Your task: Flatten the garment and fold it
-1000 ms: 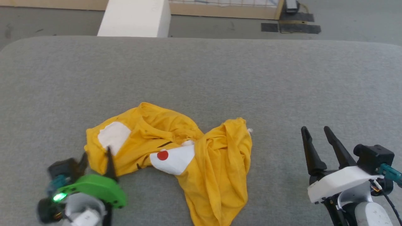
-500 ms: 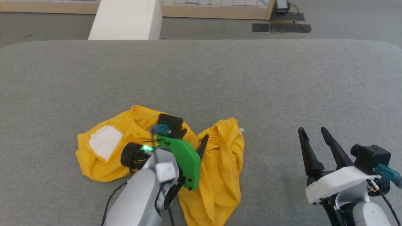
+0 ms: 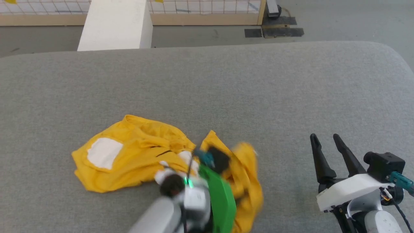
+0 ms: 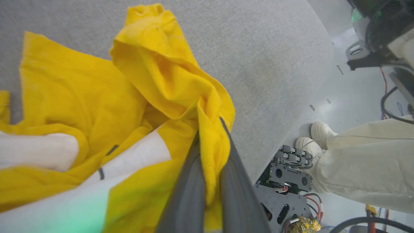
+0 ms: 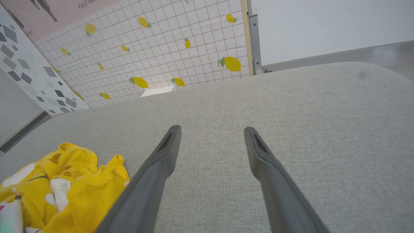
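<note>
Left claw grips garment on grey table, right claw agape, lemon-tiled wall behind.

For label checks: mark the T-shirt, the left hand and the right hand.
T-shirt (image 3: 139, 161), head view, yellow cloth.
left hand (image 4: 209, 129), left wrist view, between fingertips.
right hand (image 5: 212, 128), right wrist view, between fingertips.

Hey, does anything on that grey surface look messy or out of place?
The yellow T-shirt lies crumpled in a bunched heap on the grey surface, not flat. The left end effector is shut on one fold of it. Nothing looks spilled or damaged.
</note>
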Controlling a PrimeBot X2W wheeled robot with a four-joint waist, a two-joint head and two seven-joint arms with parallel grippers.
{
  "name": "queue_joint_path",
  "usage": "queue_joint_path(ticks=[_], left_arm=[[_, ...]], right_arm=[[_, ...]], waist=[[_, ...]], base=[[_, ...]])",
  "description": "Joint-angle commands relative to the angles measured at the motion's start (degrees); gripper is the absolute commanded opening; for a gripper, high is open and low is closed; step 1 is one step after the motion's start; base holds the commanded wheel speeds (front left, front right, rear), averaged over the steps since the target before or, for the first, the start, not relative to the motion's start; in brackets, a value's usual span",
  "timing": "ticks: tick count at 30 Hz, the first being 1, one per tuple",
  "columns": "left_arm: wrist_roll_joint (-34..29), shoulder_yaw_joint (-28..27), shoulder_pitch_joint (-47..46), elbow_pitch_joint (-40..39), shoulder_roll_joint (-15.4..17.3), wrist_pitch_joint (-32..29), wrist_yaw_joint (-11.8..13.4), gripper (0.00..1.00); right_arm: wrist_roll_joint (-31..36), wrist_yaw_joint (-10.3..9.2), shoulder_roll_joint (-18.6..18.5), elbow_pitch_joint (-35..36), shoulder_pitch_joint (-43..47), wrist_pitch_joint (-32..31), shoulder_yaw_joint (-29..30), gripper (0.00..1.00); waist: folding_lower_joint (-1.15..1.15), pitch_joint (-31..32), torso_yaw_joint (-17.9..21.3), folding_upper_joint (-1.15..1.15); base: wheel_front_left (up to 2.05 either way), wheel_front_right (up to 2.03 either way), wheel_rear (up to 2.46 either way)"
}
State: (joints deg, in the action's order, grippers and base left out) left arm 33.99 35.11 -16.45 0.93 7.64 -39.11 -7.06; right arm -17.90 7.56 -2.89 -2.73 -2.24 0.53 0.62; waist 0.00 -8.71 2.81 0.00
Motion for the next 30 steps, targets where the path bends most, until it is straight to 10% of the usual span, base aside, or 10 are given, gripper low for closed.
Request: queue_joint_path(ticks=[1,4,6,11,22,30], left_arm=[[2.8,2.0,3.1,-2.2,2.1,-2.3,-0.4,0.0],[6.2,4.3,7.6,-6.4,6.7,-6.5,-0.4,0.0],[6.4,3.5,10.1,-7.9,8.3,-6.0,0.7,1.0],[6.5,-1.0,13.8,-10.5,7.8,1.9,3.3,1.0],[-7.2,-19.7,12.4,-3.0,3.0,47.0,12.2,1.0],[-10.8,-25.0,11.0,4.1,0.1,54.0,15.4,1.0]], right_arm=[[-0.2,-0.08,0.0,0.1,0.6,0.2,0.0,1.0],[0.1,-0.08,0.0,0.5,0.6,-0.2,-0.1,1.0],[0.3,-0.08,0.0,0.7,0.5,-0.6,-0.7,1.0],[2.3,-0.08,0.0,1.2,-0.5,-2.5,-3.8,1.0],[10.4,-0.08,0.0,-4.7,-9.5,-12.1,-13.2,1.0],[13.4,-0.08,0.0,-16.2,-15.4,-31.1,-15.2,1.0]], waist=[[0.0,0.5,-0.9,0.0],[0.0,0.5,-2.2,0.0],[0.0,0.3,-3.0,0.0],[0.0,-0.1,-5.2,0.0],[0.0,-2.7,-11.2,0.0],[0.0,-4.2,-14.3,0.0]], base=[[0.0,0.0,0.0],[0.0,0.0,0.0],[0.0,0.0,0.0],[0.0,0.0,0.0],[0.0,0.0,0.0],[0.0,0.0,0.0]])
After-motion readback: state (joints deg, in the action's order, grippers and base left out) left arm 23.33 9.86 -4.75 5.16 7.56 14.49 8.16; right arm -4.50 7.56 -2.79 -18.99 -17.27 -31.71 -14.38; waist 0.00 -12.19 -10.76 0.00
